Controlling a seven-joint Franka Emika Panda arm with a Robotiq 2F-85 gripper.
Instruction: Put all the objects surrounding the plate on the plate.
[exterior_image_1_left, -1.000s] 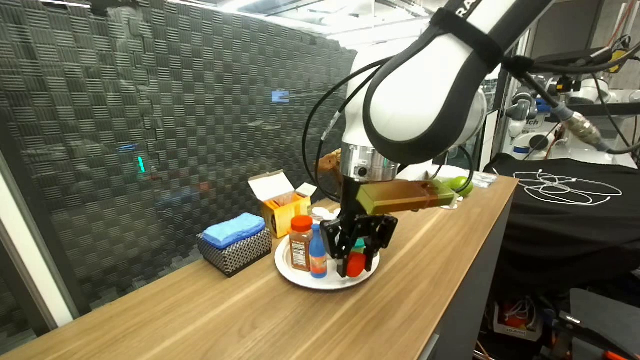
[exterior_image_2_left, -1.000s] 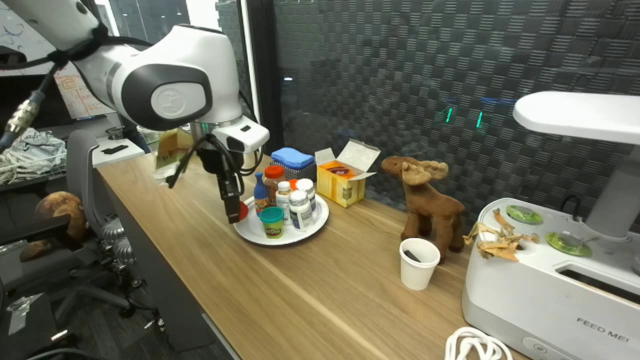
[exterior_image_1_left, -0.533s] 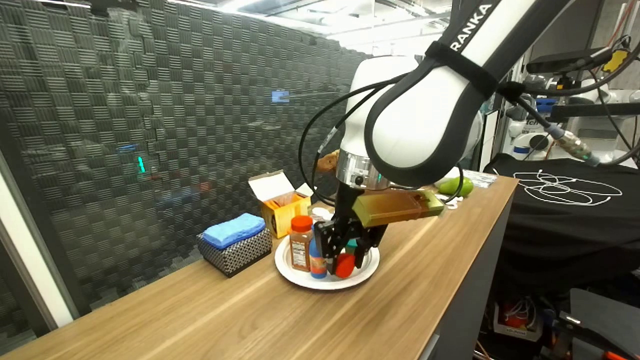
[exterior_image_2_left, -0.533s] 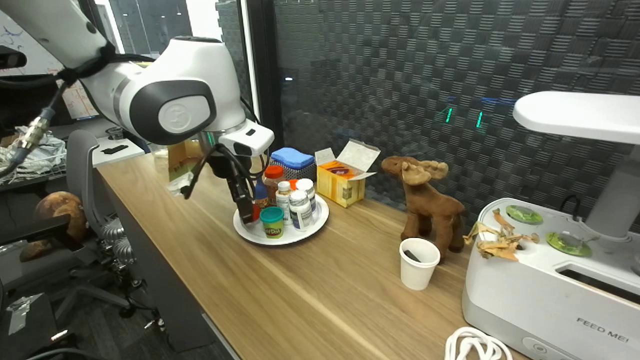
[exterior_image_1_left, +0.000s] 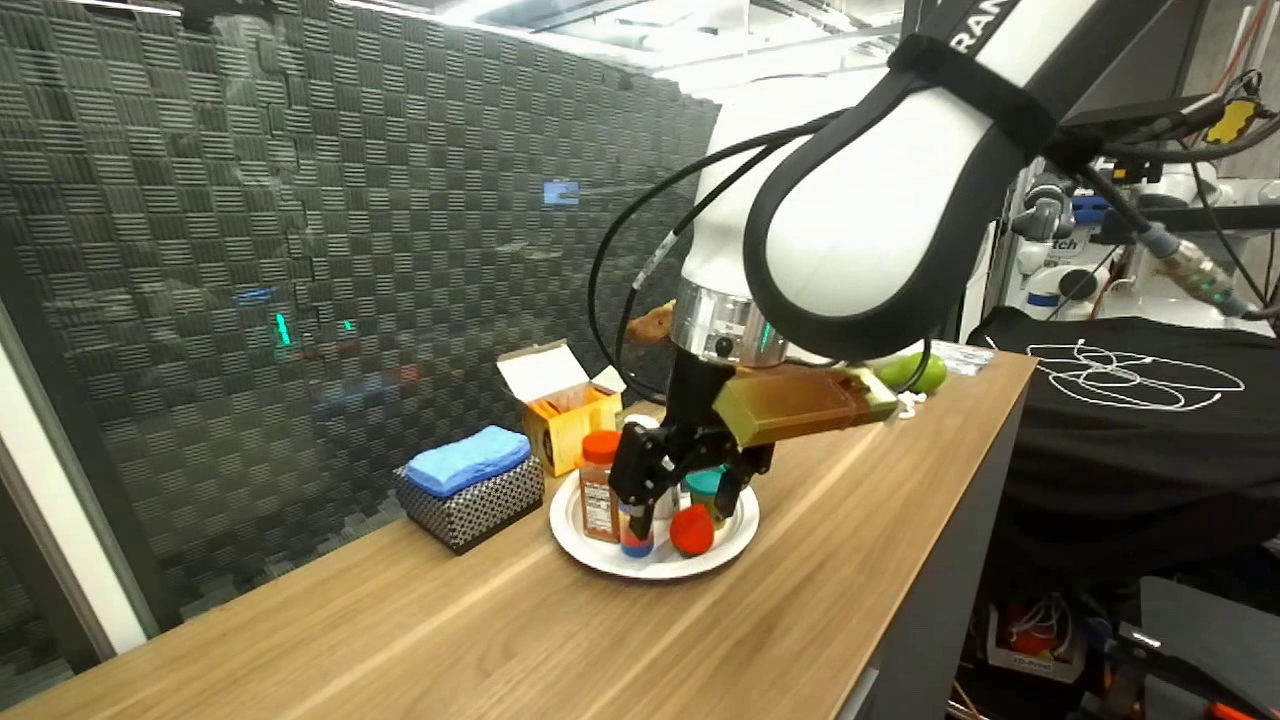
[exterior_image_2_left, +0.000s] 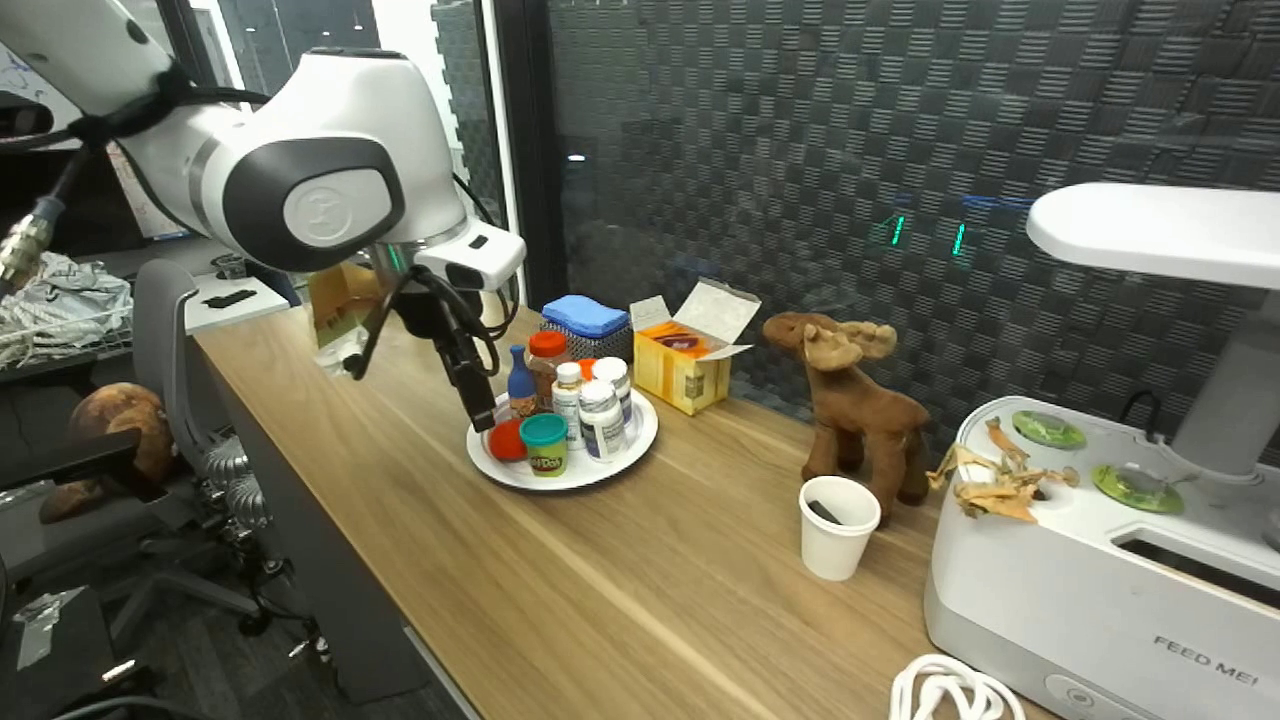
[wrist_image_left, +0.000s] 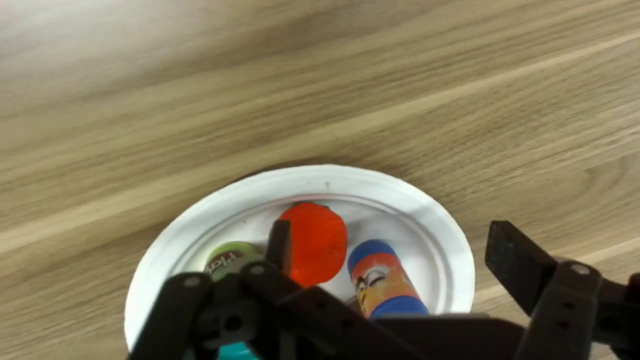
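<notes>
1. A dark wall of textured foam tiles (exterior_image_1_left: 380, 230) is seen behind the wood-grained counter (exterior_image_1_left: 500, 640), on which a yellow cardboard carton (exterior_image_2_left: 670, 370) and a brown plush moose (exterior_image_2_left: 865, 405) are set.

2. On a round, flat, white plate (wrist_image_left: 327, 179), the task's things are gathered: an orange-red-lidded brown jar (exterior_image_1_left: 598, 495), a slim, orange-labelled blue bottle (exterior_image_2_left: 520, 385), a teal-lidded green tub (exterior_image_2_left: 546, 447), 3 white-capped bottles (exterior_image_2_left: 602, 428) and a red, ball-like thing (wrist_image_left: 320, 242). Another orange lid (exterior_image_2_left: 586, 370) is glimpsed among them; its container is mostly hidden.

3. The black 2-fingered hand (wrist_image_left: 387, 242) is held over the plate, its fingers (wrist_image_left: 517, 265) spread well apart; nothing is clamped between them.

4. The coming move is judged to turn on the red thing's place: it is found just below the fingertips, near the plate's rim, beside the tub. In the wrist view it is partly covered by 1 finger, while the upright blue bottle is seen between the 2 fingers. No long axis can be made out on the red thing. Whether the bottle is touched by the hand cannot be told.

5. By judgement, the placing is all but complete, and a straight upward lift is called for; by a sideways pull, the bottle might be tipped or the red thing rolled.
</notes>
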